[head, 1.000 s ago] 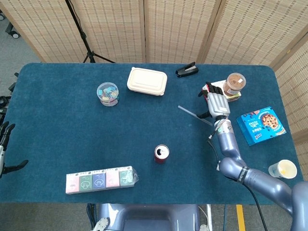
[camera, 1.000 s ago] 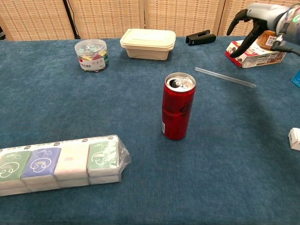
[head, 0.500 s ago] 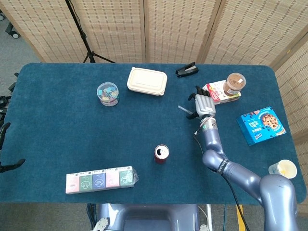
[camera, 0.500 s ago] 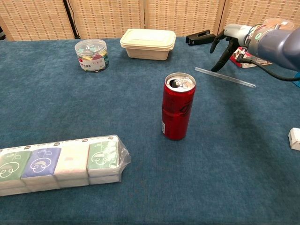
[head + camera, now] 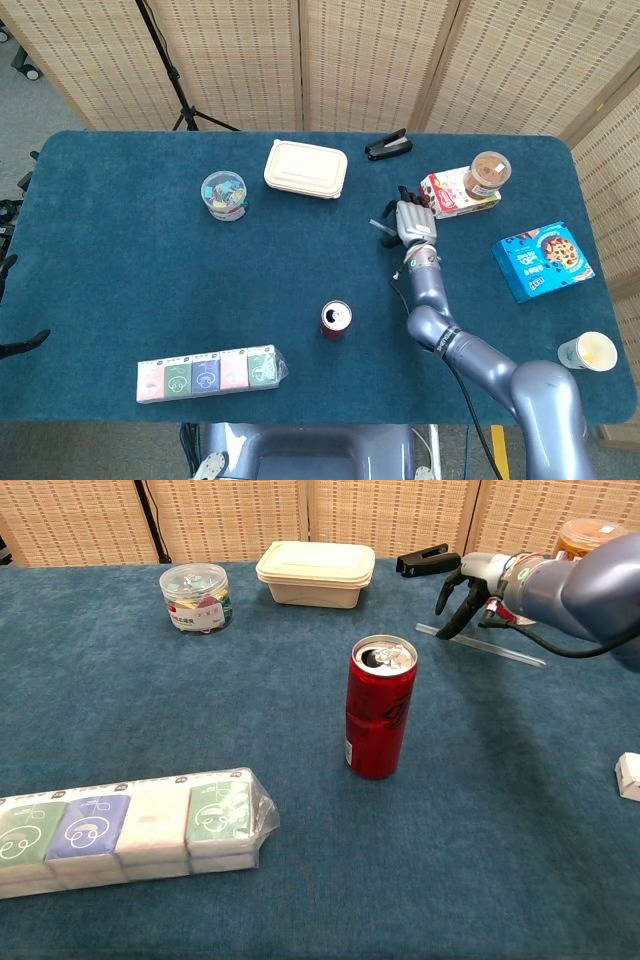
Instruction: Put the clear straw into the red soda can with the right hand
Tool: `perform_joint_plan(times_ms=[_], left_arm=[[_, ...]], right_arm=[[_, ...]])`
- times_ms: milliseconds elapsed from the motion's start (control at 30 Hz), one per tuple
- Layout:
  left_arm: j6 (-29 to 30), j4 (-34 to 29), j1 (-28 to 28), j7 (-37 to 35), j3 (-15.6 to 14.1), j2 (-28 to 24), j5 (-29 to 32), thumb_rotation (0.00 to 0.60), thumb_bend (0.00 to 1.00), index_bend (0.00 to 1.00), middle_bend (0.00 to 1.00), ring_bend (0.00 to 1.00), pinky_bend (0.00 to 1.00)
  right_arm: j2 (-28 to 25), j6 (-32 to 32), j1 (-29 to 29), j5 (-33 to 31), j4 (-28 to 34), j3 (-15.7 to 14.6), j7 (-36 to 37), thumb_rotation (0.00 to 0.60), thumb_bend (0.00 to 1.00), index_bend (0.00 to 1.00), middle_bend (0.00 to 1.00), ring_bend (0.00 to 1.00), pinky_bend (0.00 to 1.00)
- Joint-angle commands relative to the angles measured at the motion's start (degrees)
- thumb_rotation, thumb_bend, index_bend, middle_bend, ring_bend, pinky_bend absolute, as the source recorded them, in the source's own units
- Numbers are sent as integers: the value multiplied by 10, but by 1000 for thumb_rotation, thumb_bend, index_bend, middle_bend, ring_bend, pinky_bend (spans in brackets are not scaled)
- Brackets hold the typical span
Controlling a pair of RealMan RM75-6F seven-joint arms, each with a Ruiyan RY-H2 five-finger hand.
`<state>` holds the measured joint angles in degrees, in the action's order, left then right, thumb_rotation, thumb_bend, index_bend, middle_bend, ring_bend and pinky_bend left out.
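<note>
The right robot hand hangs over the far right part of the table, its dark fingers pointing down and spread apart, their tips at the far left end of the clear straw. Whether they touch the straw cannot be told; the robot hand holds nothing that either view shows. In the head view the same robot hand covers the straw's end, its grey arm running back toward the bottom right corner.

The clear straw lies flat on the blue cloth, slanting away from the fingertips toward the right. The red soda can stands upright — tab end up, mouth open — well apart from the straw, nearer the middle of the table; from above the can sits below and left of the robot hand.

Behind the robot hand lie a black stapler and a red-and-white snack box with a brown lidded cup beside it. A cream lunch box and a clear tub of coloured clips stand along the far side. A wrapped row of tissue packs lies at the near left, a blue cookie box and a paper cup at the right edge.

Of the left robot hand only dark fingertips show at the left border — its state cannot be told.
</note>
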<state>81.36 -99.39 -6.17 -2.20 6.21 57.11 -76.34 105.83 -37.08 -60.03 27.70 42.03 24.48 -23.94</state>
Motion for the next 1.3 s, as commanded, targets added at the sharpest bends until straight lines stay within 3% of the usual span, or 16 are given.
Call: perform_joint_plan(times_ms=[33, 633, 933, 1300], left_arm=[[-1, 0, 0, -1, 0, -1, 1, 600, 0, 0, 0, 0, 0], [-6, 1, -1, -11, 3, -4, 6, 600, 0, 0, 0, 0, 0], [-7, 1, -1, -11, 3, -4, 8, 600, 0, 0, 0, 0, 0], [-8, 0, -2, -7, 4, -3, 10, 600, 0, 0, 0, 0, 0]], right_arm=[[7, 3, -4, -1, -10, 0, -2, 600, 321, 383, 0, 0, 0], [47, 32, -18, -33, -95, 16, -29, 600, 372, 415, 0, 0, 0], [53, 38, -20, -33, -103, 23, -33, 600, 453, 438, 0, 0, 0], [59, 42, -16, -24, -110, 25, -33, 600, 466, 456, 0, 0, 0]])
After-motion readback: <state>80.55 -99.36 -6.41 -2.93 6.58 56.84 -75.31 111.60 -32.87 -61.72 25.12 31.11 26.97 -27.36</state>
